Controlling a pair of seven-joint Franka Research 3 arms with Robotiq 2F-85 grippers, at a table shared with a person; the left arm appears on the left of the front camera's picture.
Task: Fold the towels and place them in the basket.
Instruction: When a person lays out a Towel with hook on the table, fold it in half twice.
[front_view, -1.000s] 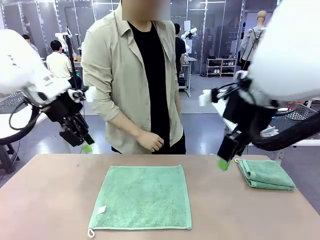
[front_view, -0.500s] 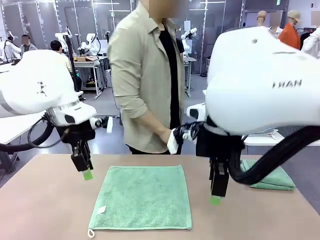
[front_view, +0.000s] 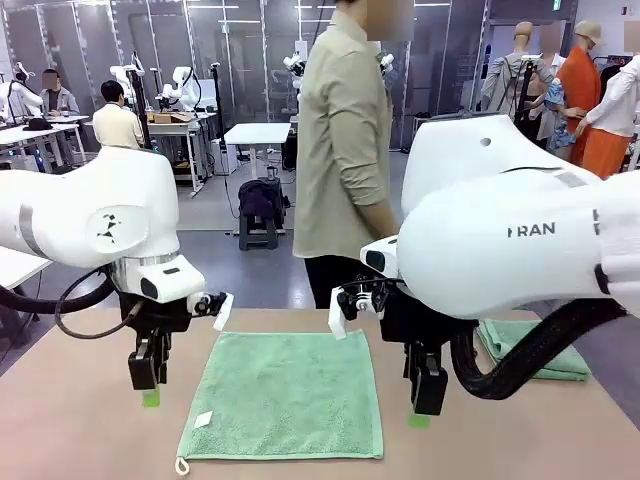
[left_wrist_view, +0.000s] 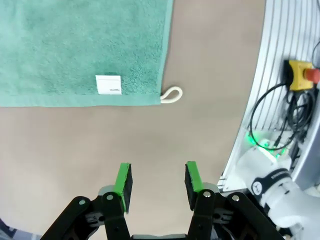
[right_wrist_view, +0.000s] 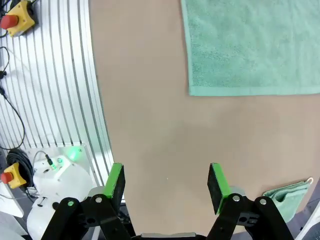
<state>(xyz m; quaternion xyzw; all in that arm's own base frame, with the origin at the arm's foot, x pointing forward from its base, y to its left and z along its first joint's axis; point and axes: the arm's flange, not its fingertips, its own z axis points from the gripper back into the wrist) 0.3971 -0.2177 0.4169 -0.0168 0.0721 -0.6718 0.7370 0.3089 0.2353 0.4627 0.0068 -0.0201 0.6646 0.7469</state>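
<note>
Tan tabletop (front_view: 70, 430) is bare along its near edge, with open strips on both sides of the flat towel (front_view: 285, 395). That towel lies spread square at centre. Its white label (left_wrist_view: 108, 84) and loop (left_wrist_view: 171, 93) are at the near-left corner, the loop lying off the hem on the table. Just off the towel's left edge the left gripper (left_wrist_view: 157, 172) points down, jaws apart, nothing between. Just off the right edge the right gripper (right_wrist_view: 165, 175) does likewise, jaws wide, empty; pads are well above the surface, not touching. At far right a folded towel (front_view: 560, 365) sits partly behind the right arm. A person (front_view: 345, 150) stands side-on at the far edge, with workbenches (front_view: 258, 135) beyond.
</note>
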